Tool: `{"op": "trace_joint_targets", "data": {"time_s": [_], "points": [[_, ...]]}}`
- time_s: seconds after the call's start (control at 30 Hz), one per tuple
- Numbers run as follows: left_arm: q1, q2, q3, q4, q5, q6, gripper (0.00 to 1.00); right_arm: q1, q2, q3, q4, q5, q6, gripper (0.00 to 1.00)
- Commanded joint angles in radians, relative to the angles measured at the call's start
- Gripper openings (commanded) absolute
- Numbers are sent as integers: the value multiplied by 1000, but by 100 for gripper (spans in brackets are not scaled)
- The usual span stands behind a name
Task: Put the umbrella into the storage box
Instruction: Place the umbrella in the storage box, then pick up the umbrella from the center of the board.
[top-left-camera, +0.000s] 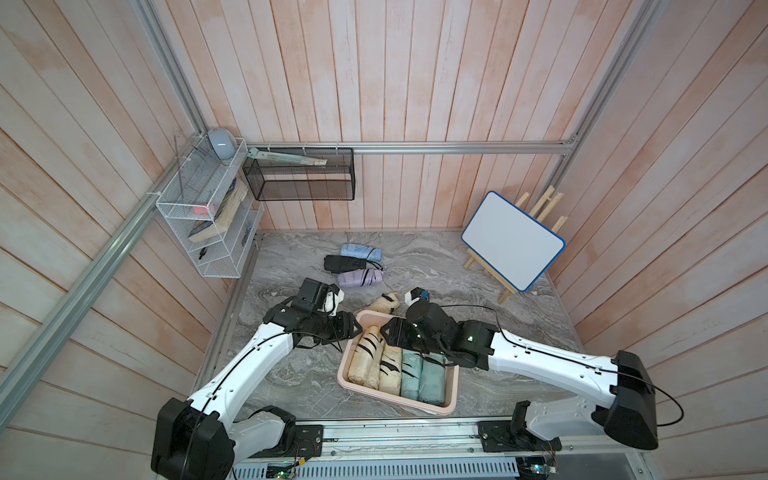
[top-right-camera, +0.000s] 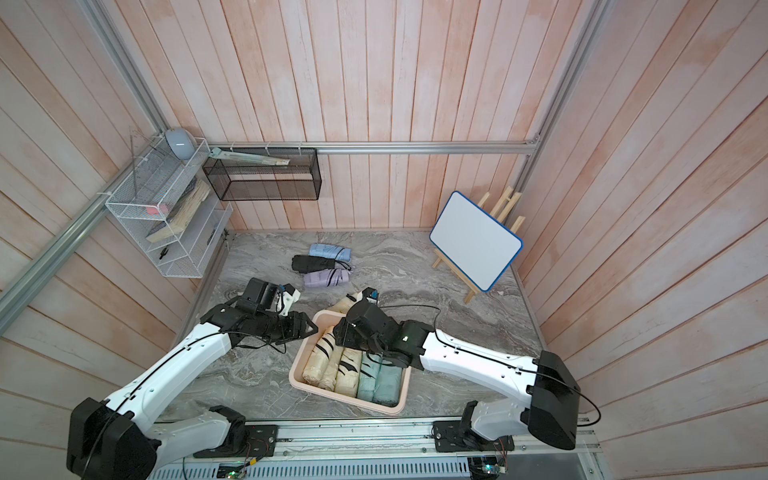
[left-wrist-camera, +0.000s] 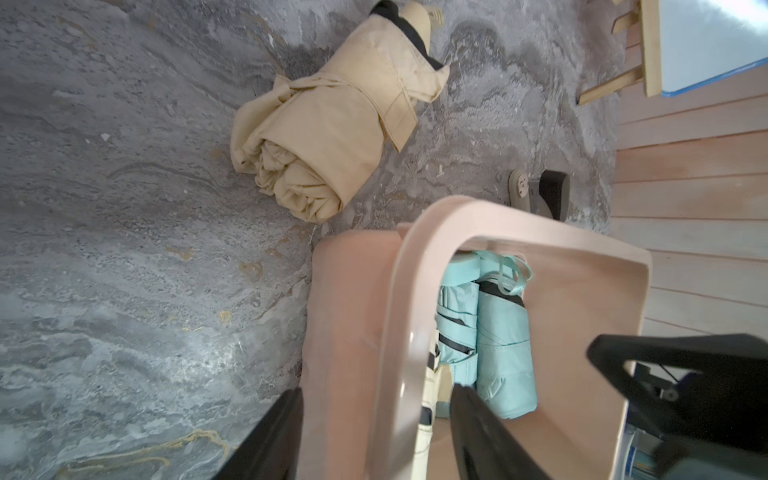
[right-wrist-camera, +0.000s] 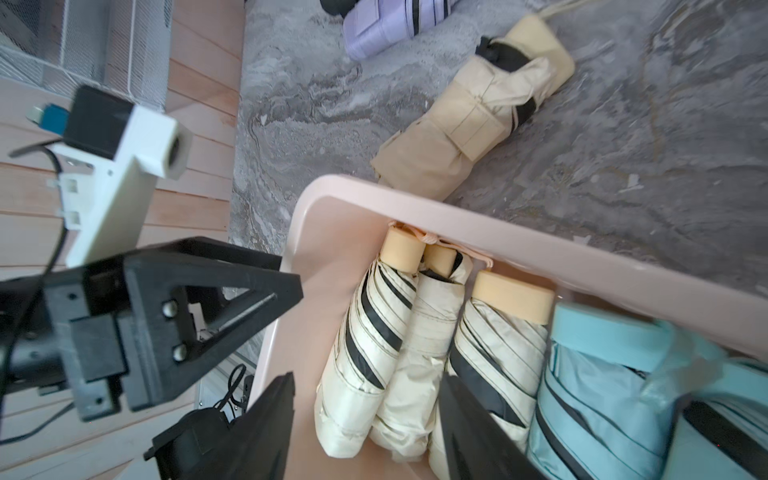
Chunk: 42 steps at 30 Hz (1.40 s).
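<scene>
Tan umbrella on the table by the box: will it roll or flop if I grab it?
Tan umbrella is strap-wrapped, so it likely holds its shape; its loose fabric end probably squashes when gripped. The rounded bundle on the smooth table may roll if nudged sideways.

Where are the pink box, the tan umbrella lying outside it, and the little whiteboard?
pink box (right-wrist-camera: 540, 259): right wrist view, on its bare rim.
tan umbrella (left-wrist-camera: 324, 124): left wrist view, middle of the folded cloth.
whiteboard (top-left-camera: 513, 241): a top view, on its white face.
</scene>
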<state>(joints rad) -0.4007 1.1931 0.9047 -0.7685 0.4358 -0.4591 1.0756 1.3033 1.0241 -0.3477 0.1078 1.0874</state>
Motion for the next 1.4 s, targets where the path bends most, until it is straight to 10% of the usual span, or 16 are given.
{"op": "trace_joint_targets", "data": {"time_s": [0.0, 0.4, 0.8, 1.03, 1.37], "points": [[-37, 19, 47, -22, -102, 30, 52, -56, -51, 22, -77, 38, -53, 60], [-188, 85, 121, -68, -348, 40, 24, -399, -78, 44, -61, -151, -277, 59], [-196, 66, 112, -105, -330, 133, 11, -532, 166, 158, 75, -279, -350, 59], [-194, 73, 189, -119, -390, 144, 66, -550, 250, 247, 59, -313, -372, 59], [-58, 114, 418, -91, -331, 346, 80, -611, 245, 272, 28, -334, -383, 60]]}}
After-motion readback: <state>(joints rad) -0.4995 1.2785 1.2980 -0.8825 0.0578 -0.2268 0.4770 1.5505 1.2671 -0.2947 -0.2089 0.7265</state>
